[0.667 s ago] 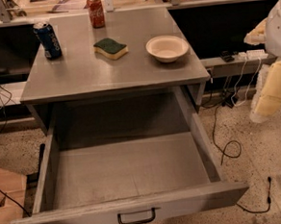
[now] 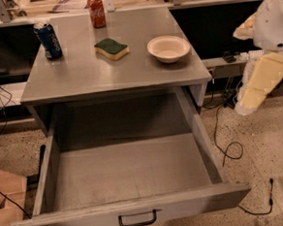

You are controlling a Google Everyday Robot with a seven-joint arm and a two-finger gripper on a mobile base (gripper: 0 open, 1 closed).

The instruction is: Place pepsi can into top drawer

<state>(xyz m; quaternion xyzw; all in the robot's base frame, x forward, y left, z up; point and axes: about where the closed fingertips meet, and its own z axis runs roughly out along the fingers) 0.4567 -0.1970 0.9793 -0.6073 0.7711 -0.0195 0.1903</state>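
The pepsi can (image 2: 48,40), dark blue with white lettering, stands upright at the back left of the grey cabinet top (image 2: 109,73). The top drawer (image 2: 131,171) is pulled fully open below it and is empty; its front panel with a small black bar handle (image 2: 138,219) is nearest the camera. My white arm and cream gripper show at the right edge, to the right of the cabinet and well away from the can. My gripper itself is open.
A red cola can (image 2: 96,11) stands at the back of the top. A yellow-green sponge (image 2: 111,48) and a cream bowl (image 2: 168,48) lie mid-top. Black cables (image 2: 226,148) run over the speckled floor right of the drawer. Desks stand behind.
The arm and gripper at the right edge have shifted slightly left, toward the cabinet. The can, drawer and other objects have not moved.
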